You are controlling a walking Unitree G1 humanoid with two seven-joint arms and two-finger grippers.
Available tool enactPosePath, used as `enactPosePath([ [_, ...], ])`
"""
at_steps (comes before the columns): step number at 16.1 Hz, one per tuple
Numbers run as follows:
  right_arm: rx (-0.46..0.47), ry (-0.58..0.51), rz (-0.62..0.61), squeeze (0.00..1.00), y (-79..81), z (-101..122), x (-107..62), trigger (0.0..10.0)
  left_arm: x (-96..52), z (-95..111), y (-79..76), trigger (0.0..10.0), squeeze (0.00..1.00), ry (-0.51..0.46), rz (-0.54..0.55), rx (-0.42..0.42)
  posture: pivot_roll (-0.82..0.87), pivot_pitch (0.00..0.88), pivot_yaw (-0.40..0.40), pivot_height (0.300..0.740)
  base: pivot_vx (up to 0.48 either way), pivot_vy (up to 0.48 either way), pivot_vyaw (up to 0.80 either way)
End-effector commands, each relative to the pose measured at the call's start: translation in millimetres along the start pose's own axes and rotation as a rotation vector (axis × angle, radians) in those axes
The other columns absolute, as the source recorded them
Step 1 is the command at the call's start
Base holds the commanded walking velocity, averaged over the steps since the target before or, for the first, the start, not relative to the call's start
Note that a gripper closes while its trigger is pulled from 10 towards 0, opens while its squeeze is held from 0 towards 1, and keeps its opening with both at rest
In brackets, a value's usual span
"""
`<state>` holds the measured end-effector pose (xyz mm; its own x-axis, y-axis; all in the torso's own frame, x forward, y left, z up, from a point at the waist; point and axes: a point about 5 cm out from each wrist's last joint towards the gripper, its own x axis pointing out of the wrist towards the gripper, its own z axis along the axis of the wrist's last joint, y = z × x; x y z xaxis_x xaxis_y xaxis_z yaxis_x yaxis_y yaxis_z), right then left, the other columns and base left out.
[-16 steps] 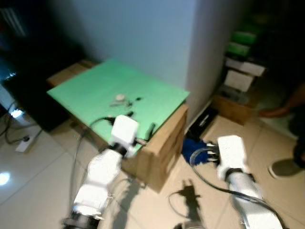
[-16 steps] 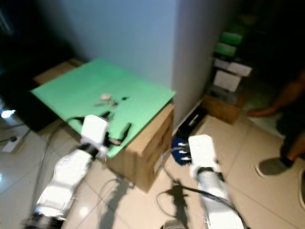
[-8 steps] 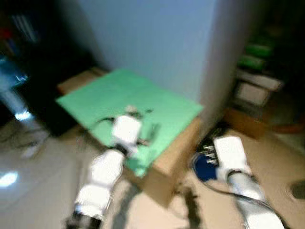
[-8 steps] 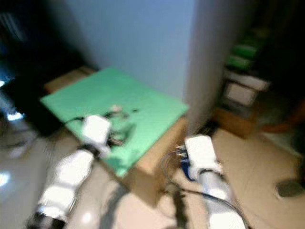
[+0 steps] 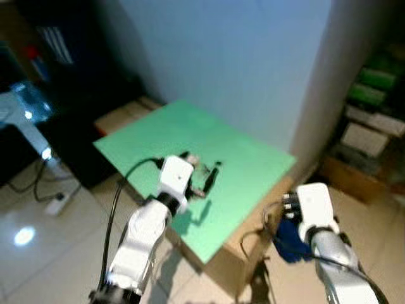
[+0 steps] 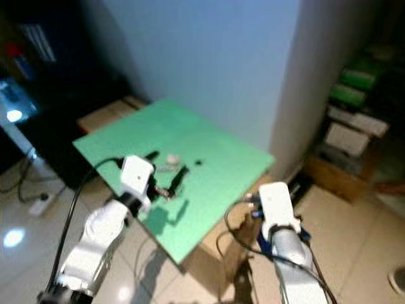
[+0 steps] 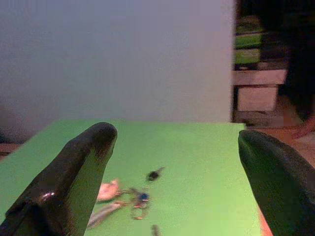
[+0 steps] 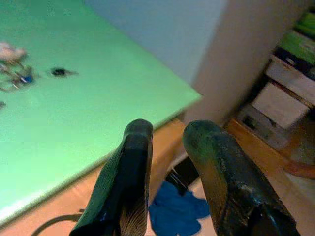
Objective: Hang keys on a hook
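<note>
Left wrist view: left gripper (image 7: 172, 162) released, glossy black tapered fingers (image 7: 74, 172) spread wide above the flat matte green desk (image 7: 197, 196). Just ahead of and below the fingertips lies the small metal key bunch with a blue tag (image 7: 140, 200), beside a pale pink fob (image 7: 108, 189) and a small dark piece (image 7: 155, 174); detail blurred. Right gripper (image 8: 167, 135) hangs past the desk edge, fingers nearly closed on nothing, over crumpled blue cloth (image 8: 179, 214) on the floor.
</note>
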<state>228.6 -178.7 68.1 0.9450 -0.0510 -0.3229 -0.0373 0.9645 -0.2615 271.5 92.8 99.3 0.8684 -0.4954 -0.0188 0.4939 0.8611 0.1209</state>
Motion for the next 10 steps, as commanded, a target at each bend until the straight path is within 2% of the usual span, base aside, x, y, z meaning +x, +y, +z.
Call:
enactPosePath([
  [1,0.014,-0.025,0.026,0.0,8.8,6.9,0.7,10.0,-4.3,0.1,11.8,10.0,0.0,0.006,0.027,0.021,-0.18,0.0,0.069,0.718,0.356,0.0,0.0],
  [2,0.015,-0.022,0.023,0.0,8.9,6.5,0.4,10.0,-4.4,0.0,10.7,10.0,0.0,0.004,0.017,0.017,-0.18,0.0,0.07,0.718,0.322,0.0,0.0],
  [5,0.021,-0.028,0.022,0.0,8.9,6.5,0.3,10.0,-4.8,-2.5,6.2,10.0,0.0,0.024,-0.007,0.016,-0.18,0.0,0.072,0.718,0.0,0.0,0.0],
  [10,0.025,-0.041,0.036,0.0,11.2,8.7,0.1,10.0,-6.2,-13.2,19.5,10.0,0.0,0.09,0.056,0.037,-0.19,0.0,0.075,0.718,0.0,0.0,0.0],
])
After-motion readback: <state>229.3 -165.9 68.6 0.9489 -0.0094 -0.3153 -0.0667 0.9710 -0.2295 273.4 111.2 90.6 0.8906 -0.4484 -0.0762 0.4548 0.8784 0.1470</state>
